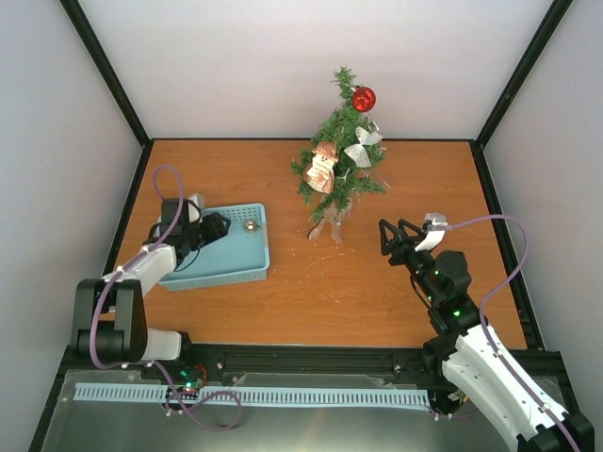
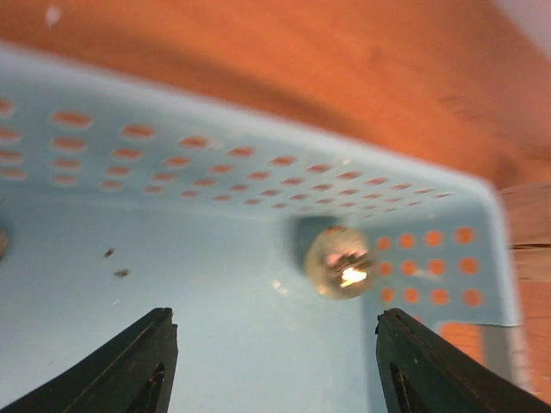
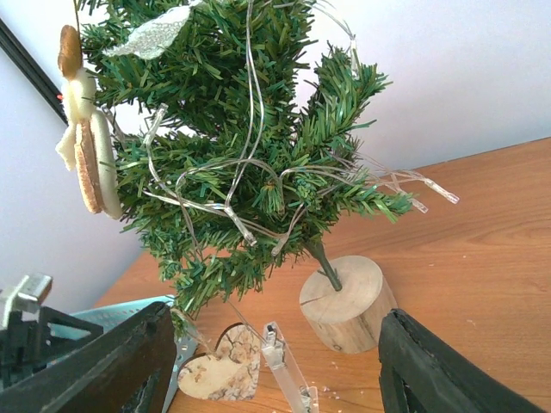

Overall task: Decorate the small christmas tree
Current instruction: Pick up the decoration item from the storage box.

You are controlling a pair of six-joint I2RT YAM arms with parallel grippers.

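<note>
the small christmas tree (image 1: 339, 165) has a red ball (image 1: 364, 99), bow (image 1: 363, 147) and doll (image 1: 323, 168) on, and left of it one shiny ball (image 2: 340, 262) waits in the basket (image 1: 226, 275), with the left claw (image 2: 275, 325) and right claw (image 1: 396, 232) both open and empty.

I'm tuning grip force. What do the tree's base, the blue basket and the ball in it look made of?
Tree's base: raw wood, matte; grain and a crack show. Blue basket: likely moulded plastic, smooth, with rows of holes. Ball: shiny, pale gold, maybe glass or plastic; the blurred view leaves it open.
</note>
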